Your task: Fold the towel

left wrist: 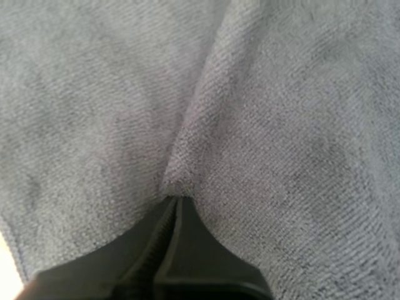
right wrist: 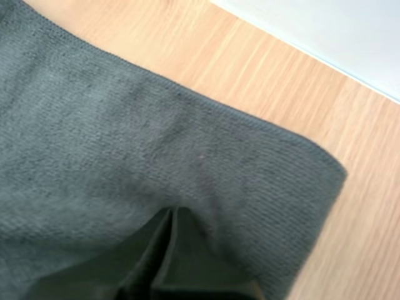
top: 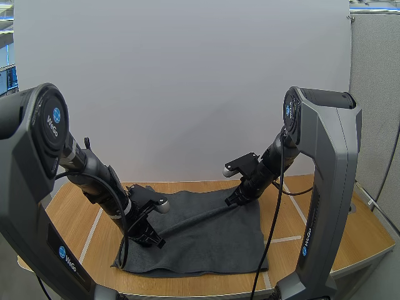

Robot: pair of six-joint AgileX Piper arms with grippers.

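High view: the dark grey towel (top: 212, 240) lay spread on the table (top: 331, 231), with the left gripper (top: 156, 239) down at its near-left part and the right gripper (top: 230, 201) at the far-right corner. Left wrist: fingers (left wrist: 206, 262) clenched on a raised towel ridge. Right wrist: fingers (right wrist: 194, 262) pinched the towel near its corner.

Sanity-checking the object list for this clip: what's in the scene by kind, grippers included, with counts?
towel: 1
table: 1
grippers: 2, the left gripper and the right gripper, each pinching the towel
Total: 4
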